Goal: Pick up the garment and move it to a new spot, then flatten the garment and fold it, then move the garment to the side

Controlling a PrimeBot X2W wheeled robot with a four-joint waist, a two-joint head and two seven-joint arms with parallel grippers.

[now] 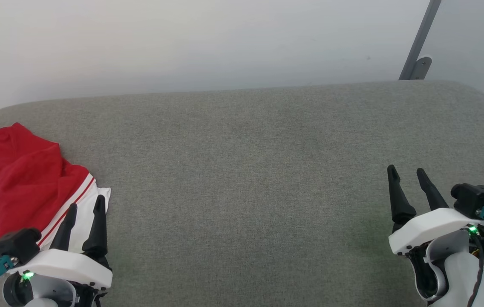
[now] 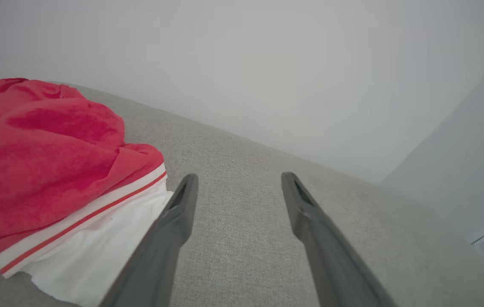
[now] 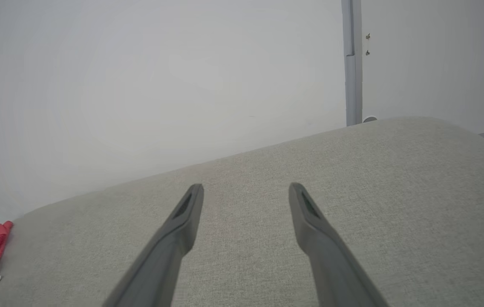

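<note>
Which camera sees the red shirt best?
The head view: it shows nearly the whole crumpled garment from above. The left wrist view shows it close but cut off; the right wrist view catches a corner.

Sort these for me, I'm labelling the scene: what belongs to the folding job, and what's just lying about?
Job: garment, left gripper, right gripper, both with jaws open.
Lying about: grey padded surface, white wall, grey post.
</note>
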